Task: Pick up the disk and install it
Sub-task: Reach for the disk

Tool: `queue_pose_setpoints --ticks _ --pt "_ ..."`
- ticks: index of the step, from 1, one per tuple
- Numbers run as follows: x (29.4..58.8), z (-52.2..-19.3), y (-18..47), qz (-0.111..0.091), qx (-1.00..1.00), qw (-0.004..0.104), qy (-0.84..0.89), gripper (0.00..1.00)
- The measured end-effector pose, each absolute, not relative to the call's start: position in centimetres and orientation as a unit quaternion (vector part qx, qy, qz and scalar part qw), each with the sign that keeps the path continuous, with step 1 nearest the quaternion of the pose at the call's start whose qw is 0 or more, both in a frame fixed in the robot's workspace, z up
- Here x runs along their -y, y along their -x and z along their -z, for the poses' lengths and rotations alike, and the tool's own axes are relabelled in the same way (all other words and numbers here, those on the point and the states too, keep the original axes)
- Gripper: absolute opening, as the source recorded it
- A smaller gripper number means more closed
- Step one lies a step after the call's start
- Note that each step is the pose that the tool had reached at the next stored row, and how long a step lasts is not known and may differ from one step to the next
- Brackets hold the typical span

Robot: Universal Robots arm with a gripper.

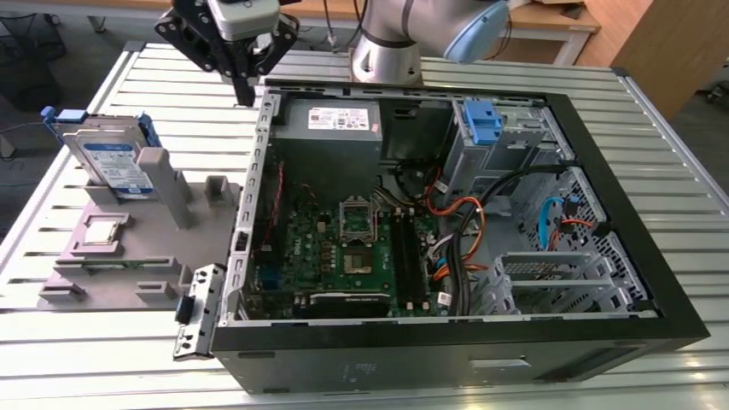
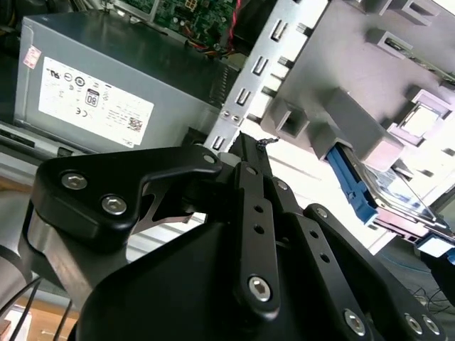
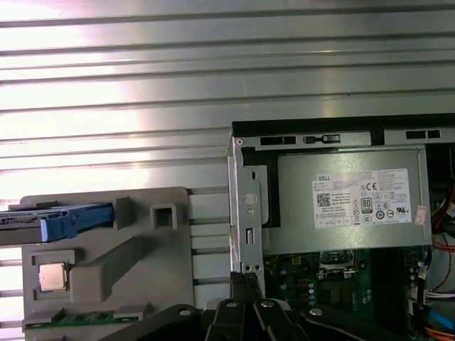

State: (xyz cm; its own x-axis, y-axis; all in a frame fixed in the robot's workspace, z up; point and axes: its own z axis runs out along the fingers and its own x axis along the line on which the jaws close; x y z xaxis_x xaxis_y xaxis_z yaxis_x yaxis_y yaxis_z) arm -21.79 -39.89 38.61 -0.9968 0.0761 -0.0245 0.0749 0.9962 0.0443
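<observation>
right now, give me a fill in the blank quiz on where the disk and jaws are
The disk stands in a grey holder on the exterior view's ___ of the computer case. The disk's plastic frame is ___. The jaws hold ___.
Missing words: left, blue, nothing.

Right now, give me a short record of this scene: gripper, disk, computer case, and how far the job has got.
gripper: shut, holding nothing, just outside the case wall near the power supply
disk: standing on edge in the grey fixture, at the exterior view's left, apart from the gripper
computer case: open, lying on the slatted metal table
blue bracket: upright on the drive bay inside the case
task status: disk not yet picked up
</observation>
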Motion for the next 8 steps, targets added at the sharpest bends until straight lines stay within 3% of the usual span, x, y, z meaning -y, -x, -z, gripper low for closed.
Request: queue_pose_setpoints --ticks 8 --pt "39.9 -38.5 23.9 -0.022 -0.999 0.013 -0.038 0.11"
